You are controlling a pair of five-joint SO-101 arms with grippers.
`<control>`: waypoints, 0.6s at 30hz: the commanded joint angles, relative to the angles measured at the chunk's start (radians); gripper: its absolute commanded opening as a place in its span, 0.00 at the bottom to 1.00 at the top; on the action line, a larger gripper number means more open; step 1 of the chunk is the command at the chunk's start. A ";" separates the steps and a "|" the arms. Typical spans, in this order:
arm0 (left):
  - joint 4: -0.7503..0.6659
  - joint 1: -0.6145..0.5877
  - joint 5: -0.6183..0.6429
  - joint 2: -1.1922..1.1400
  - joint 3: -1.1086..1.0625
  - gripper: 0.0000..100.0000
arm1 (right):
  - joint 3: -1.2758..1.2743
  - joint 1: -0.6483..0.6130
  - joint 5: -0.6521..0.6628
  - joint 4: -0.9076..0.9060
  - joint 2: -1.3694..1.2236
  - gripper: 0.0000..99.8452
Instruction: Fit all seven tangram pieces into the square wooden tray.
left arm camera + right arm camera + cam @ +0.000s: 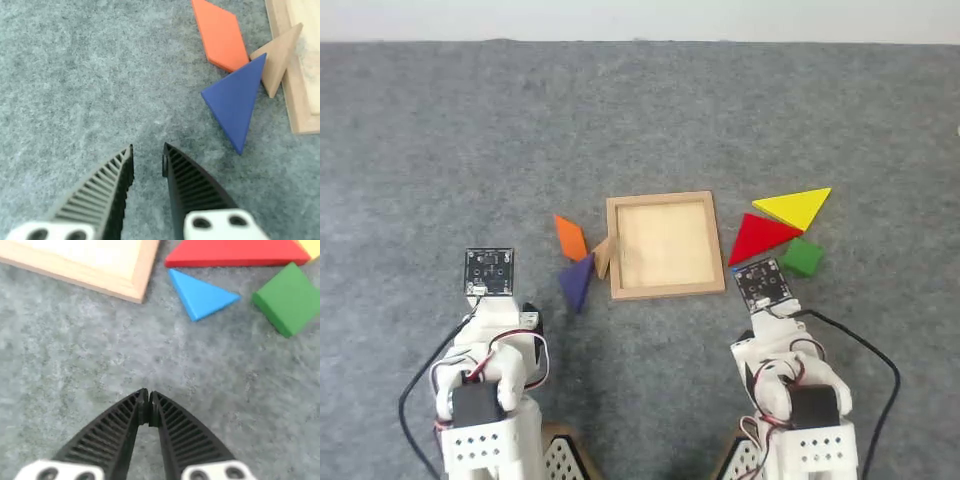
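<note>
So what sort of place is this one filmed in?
Probably a robot training bench rather than a home: grey mat, left arm and right arm mounted side by side, wooden tray between loose tangram pieces.

Left arm (490, 350) is sitting low and folded, left gripper (148, 149) pointing down, fingers slightly parted, gripping nothing. Right arm (785, 360) is sitting likewise, right gripper (148, 394) pressing its fingertips together, empty.
</note>
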State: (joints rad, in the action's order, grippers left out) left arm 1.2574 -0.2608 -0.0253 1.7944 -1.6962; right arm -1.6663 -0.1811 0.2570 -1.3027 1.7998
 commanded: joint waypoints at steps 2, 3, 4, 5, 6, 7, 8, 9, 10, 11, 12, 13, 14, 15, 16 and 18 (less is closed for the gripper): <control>0.003 -0.006 -0.002 0.020 0.013 0.09 | -0.017 -0.088 -0.008 0.001 0.015 0.02; 0.003 -0.006 -0.002 0.020 0.013 0.09 | -0.015 -0.097 -0.006 0.004 0.013 0.02; 0.003 -0.006 -0.002 0.020 0.013 0.09 | -0.014 -0.084 -0.005 0.004 0.012 0.02; 0.003 -0.005 -0.002 0.020 0.013 0.09 | -0.012 -0.051 0.015 0.007 0.015 0.02; 0.003 -0.005 -0.002 0.020 0.013 0.09 | -0.003 -0.021 0.057 0.024 0.016 0.02; 0.003 -0.005 -0.002 0.020 0.013 0.09 | 0.018 0.012 0.117 0.067 0.015 0.02; 0.003 -0.006 -0.002 0.020 0.013 0.09 | 0.046 0.050 0.183 0.097 0.013 0.02; 0.003 -0.005 -0.002 0.020 0.013 0.09 | 0.084 0.104 0.236 0.108 0.013 0.02; 0.003 -0.005 -0.002 0.020 0.013 0.09 | 0.132 0.154 0.256 0.108 0.012 0.03; 0.003 -0.006 -0.002 0.020 0.013 0.09 | 0.183 0.194 0.239 0.107 0.010 0.04; 0.003 -0.006 -0.002 0.020 0.013 0.09 | 0.230 0.232 0.212 0.107 0.010 0.06; 0.003 -0.005 -0.002 0.020 0.013 0.09 | 0.273 0.259 0.192 0.105 0.008 0.08; 0.003 -0.005 -0.002 0.020 0.013 0.09 | 0.310 0.275 0.183 0.105 0.007 0.11; 0.003 -0.006 -0.002 0.020 0.013 0.09 | 0.339 0.277 0.181 0.105 -0.004 0.13; 0.003 -0.006 -0.002 0.020 0.013 0.09 | 0.364 0.277 0.176 0.105 -0.025 0.14; 0.003 -0.006 -0.002 0.020 0.013 0.09 | 0.404 0.274 0.175 0.116 -0.110 0.14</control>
State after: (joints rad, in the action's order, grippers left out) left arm 1.2574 -0.2608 -0.0253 1.7944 -1.6962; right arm -1.3686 0.0798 0.4442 -1.2198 1.7906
